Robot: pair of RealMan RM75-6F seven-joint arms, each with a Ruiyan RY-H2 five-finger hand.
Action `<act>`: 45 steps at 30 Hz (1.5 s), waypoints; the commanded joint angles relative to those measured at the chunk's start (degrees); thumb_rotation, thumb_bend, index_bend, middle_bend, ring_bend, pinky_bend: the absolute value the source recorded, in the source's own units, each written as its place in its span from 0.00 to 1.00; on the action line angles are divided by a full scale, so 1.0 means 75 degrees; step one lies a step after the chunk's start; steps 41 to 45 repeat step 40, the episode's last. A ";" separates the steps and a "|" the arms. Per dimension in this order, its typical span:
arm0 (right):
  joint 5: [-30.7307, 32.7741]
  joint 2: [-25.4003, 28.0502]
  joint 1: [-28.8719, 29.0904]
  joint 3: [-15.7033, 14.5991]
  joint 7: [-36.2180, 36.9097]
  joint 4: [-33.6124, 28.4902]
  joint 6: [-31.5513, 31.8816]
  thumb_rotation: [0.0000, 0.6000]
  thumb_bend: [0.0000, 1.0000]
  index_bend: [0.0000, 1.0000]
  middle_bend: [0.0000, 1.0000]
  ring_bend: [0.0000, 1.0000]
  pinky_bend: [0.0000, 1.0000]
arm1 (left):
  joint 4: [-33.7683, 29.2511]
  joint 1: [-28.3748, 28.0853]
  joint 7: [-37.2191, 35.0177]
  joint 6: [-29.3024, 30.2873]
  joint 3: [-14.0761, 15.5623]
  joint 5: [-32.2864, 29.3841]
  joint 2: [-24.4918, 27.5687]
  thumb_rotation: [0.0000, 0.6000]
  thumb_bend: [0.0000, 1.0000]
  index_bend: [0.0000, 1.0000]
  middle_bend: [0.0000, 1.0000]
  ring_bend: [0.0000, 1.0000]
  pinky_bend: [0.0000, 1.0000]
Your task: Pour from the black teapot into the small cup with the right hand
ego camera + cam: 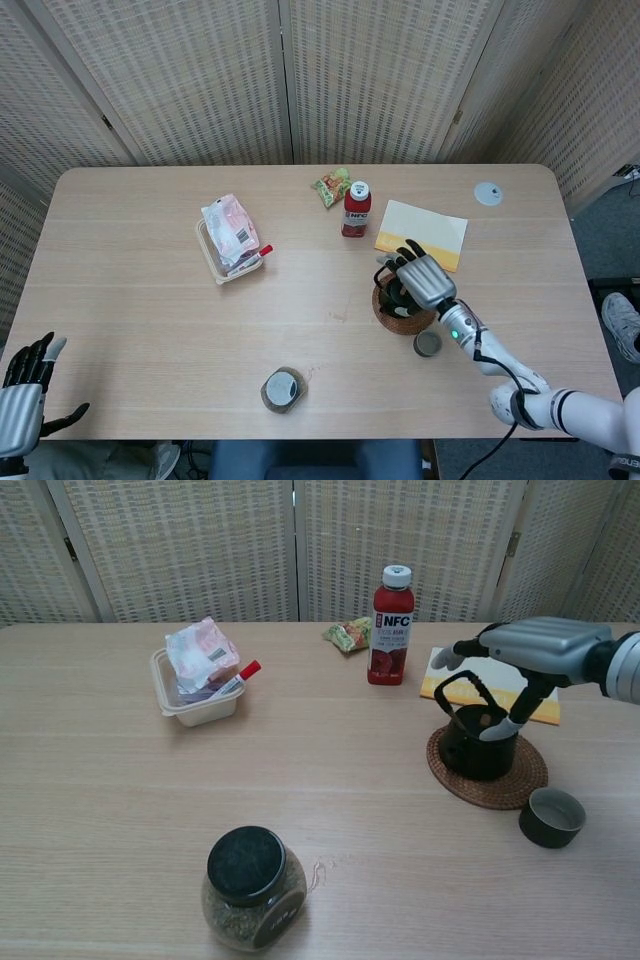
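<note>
I have the right hand [535,645] hovering just above the black round teapot [478,742], its fingers spread and holding nothing; one fingertip reaches down near the pot's lid, though I cannot tell whether it touches. The teapot stands upright on a round woven brown coaster [488,768], its thin loop handle raised above the lid. From the head view the same hand [419,276] covers most of the pot [396,295]. I cannot see what is inside the teapot.

The small dark cup [552,816] stands on the wooden counter [330,810] just beside the coaster, toward my right and nearer me. I cannot make out any liquid in it.

My left hand [25,400] shows only at the lower left corner of the head view, over the counter's near left corner, fingers apart and holding nothing.

Behind the teapot lies a flat yellow and cream booklet [450,678], and next to it stands a red juice bottle with a white cap and NFC label [391,627]. A small green and orange snack packet [349,635] lies behind the bottle. On the left, a shallow clear plastic tub [190,702] holds pink and white wrapped packets and a red-capped item poking over its rim. Near me sits a squat glass jar with a black lid [251,887], filled with greenish-brown dried matter. A small white disc [488,194] lies at the far right corner.
</note>
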 commanded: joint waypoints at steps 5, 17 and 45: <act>-0.0267 0.0344 -0.0335 0.0005 -0.0160 -0.0382 0.0778 0.83 0.00 0.14 0.15 0.09 0.04 | -0.0039 -0.0020 0.0021 0.0024 -0.0019 0.0027 0.0037 1.00 0.01 0.00 0.00 0.00 0.00; -0.0634 0.1544 -0.1723 -0.0287 -0.1019 -0.1996 0.2968 1.00 0.00 0.14 0.19 0.09 0.04 | -0.0177 -0.0112 0.0108 0.0005 -0.0044 0.0117 0.0125 1.00 0.01 0.00 0.00 0.00 0.00; -0.1788 0.2286 -0.4576 -0.1272 -0.0373 -0.2396 0.5880 1.00 0.00 0.14 0.21 0.09 0.04 | -0.0556 -0.0316 0.0466 -0.0114 -0.0052 0.0261 0.0189 1.00 0.01 0.00 0.00 0.00 0.00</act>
